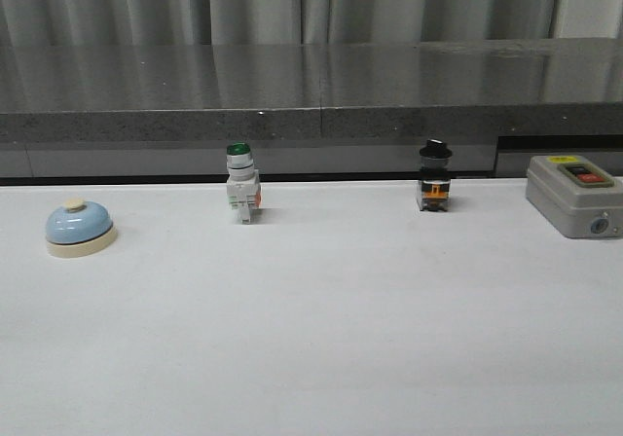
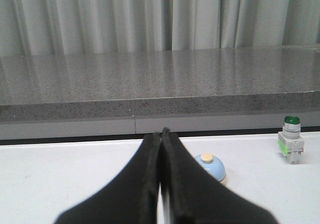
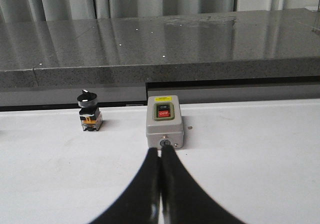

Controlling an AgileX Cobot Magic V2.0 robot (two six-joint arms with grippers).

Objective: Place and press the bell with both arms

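Four objects stand on the white table (image 1: pixel 321 339) in the front view, and neither arm shows there. The small light-blue dome-shaped desk bell with a cream base and cream button (image 1: pixel 80 229) sits at the far left of the frame, alone and well apart from the others, which probably explains why it must be placed before it is pressed: where it stands, only one arm seems likely to reach it comfortably.

Along the table's far edge stand the green-capped white push-button switch (image 1: pixel 241 184) left of centre, the black-capped switch with an orange body (image 1: pixel 434 178) right of centre, and the grey switch box with red and black buttons (image 1: pixel 574 195) at the right edge.

In the left wrist view, the left gripper (image 2: pixel 161 134) has its black fingers pressed together, holding nothing; the bell shows just right of the fingertips, partly hidden behind them, so this arm looks best lined up to fetch it. The right gripper (image 3: pixel 160 151) is likewise closed and empty, pointing at the grey box, well away from the bell. Nothing has been grasped yet, so the task appears to be at its start.
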